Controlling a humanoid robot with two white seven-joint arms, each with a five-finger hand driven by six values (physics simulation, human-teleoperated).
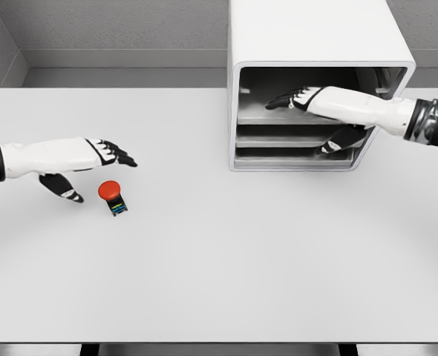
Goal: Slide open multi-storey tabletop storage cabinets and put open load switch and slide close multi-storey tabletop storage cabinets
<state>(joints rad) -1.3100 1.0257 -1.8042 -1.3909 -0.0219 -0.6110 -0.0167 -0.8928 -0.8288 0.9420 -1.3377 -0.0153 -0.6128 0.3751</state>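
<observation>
- Grey wall behind; white table (pixel 219 282) filling the view, cabinet (pixel 319 85) standing at its far right part.
- Cabinet: white rounded shell, front facing the camera, dark interior with stacked trays or shelves visible. Cannot tell whether any drawer is pulled out; none seen projecting past the front frame.
- Right hand (pixel 297 98) reaching from the right into the cabinet's upper opening, fingers extended and fairly flat, pointing toward the cabinet's left inner wall, holding nothing visible. Thumb (pixel 341 141) hanging lower, in front of the cabinet's lower shelves. Contact with a tray edge not clear.
- Load switch (pixel 113 196) lying on the table well left of the cabinet and nearer the camera: red round cap, dark body with blue and yellow marks, tilted on its side.
- Left hand (pixel 104 159) hovering just beside the switch, on the side away from the cabinet, fingers relaxed and spread, thumb (pixel 63 189) dropped below. Not touching the switch, as far as visible.
- Progress, judged: early. Opening step apparently in hand on the right side; switch not yet grasped, not yet in the cabinet; closing not begun.
- Remaining, judged: slide a tray out, grasp the switch, carry it across to the cabinet, set it in, push shut.
- Obstructions: bare table between switch and cabinet. Likely snag: right forearm (pixel 382 111) occupying the cabinet mouth during loading.
</observation>
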